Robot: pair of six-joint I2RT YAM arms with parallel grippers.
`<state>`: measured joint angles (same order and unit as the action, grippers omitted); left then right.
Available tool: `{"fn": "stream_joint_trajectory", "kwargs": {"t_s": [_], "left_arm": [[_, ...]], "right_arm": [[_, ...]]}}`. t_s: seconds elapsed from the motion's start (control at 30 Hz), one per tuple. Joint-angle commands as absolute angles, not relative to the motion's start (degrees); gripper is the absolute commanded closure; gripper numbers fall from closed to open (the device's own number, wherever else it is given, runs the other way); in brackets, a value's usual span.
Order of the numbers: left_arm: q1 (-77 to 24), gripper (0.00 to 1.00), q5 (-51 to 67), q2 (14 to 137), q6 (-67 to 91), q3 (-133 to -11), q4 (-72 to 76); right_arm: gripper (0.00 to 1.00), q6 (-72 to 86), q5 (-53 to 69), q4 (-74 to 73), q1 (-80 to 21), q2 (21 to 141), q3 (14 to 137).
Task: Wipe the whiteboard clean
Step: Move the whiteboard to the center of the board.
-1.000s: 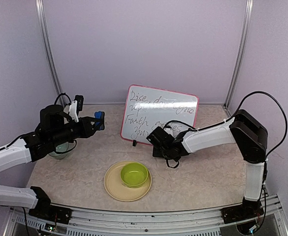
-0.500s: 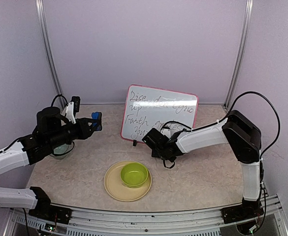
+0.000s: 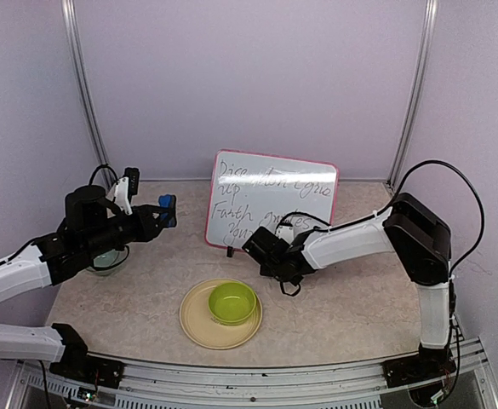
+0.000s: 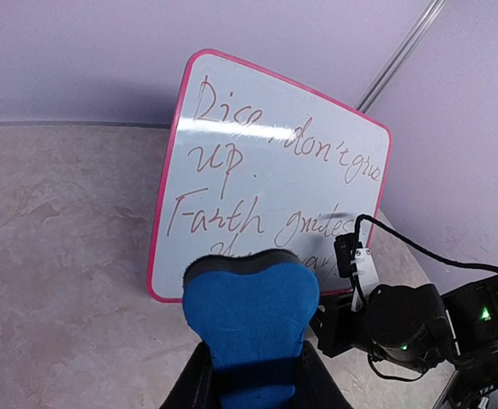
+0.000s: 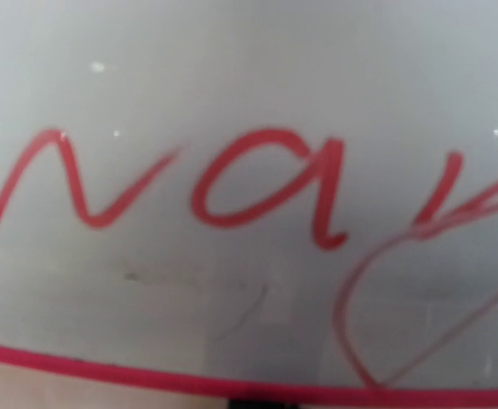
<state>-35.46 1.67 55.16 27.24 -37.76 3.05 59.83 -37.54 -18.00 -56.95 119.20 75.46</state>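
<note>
So, pre-wipe step: my left gripper [image 3: 158, 216] was clenched on the blue eraser [image 4: 250, 311], left of and apart from the whiteboard [image 3: 270, 200], which stood far-centre with writing on it. My right gripper [image 3: 261, 247] sat at its lower edge; couldn't tell its fingers' state. Next move, I judged: pull the whiteboard nearer with my right gripper.

Lighting's even and soft from overhead, only faint shadows on the bench [image 3: 351, 298]. Left wrist shows a glare streak across the whiteboard [image 4: 266, 183]; right wrist is close-up and blurry.
</note>
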Motion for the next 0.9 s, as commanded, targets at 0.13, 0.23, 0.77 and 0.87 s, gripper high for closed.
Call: {"fn": "stream_joint_trajectory", "kwargs": {"t_s": [0.13, 0.23, 0.77, 0.87], "left_arm": [[-35.8, 0.94, 1.1, 56.4, 28.4, -39.7, 3.5], [-35.8, 0.94, 0.9, 56.7, 28.3, -40.4, 3.3], [-35.9, 0.93, -0.1, 59.4, 28.1, -42.9, 3.8], [-35.9, 0.93, -0.1, 61.7, 27.6, -44.2, 3.9]], "right_arm": [[1.00, 61.0, -36.8, -21.6, -62.3, 117.1, 75.2], [0.90, 61.0, -36.3, -22.4, -63.4, 117.1, 75.8], [0.33, 39.9, -31.2, -11.7, -62.5, 87.8, 59.4], [0.31, 30.9, -21.2, -5.9, -55.8, 79.2, 54.0]]}}
